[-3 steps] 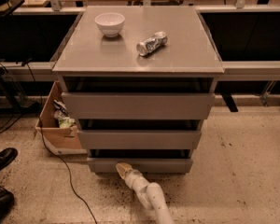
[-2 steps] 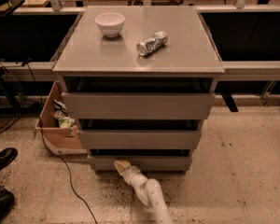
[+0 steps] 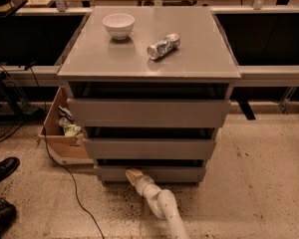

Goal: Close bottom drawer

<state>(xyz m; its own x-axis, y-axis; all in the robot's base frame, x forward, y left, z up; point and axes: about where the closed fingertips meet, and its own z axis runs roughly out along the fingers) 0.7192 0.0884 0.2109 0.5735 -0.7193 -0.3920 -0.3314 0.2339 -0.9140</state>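
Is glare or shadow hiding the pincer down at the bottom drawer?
Camera view: no glare there; the pincer shows pale and lit at the left of the bottom drawer front. Camera view: dark shadow fills the gap above that front, hiding the tray. Camera view: only a mild sheen on the cabinet top beside the white bowl and silver can.

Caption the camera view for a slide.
The gripper sits low at the front of the bottom drawer, left of centre.
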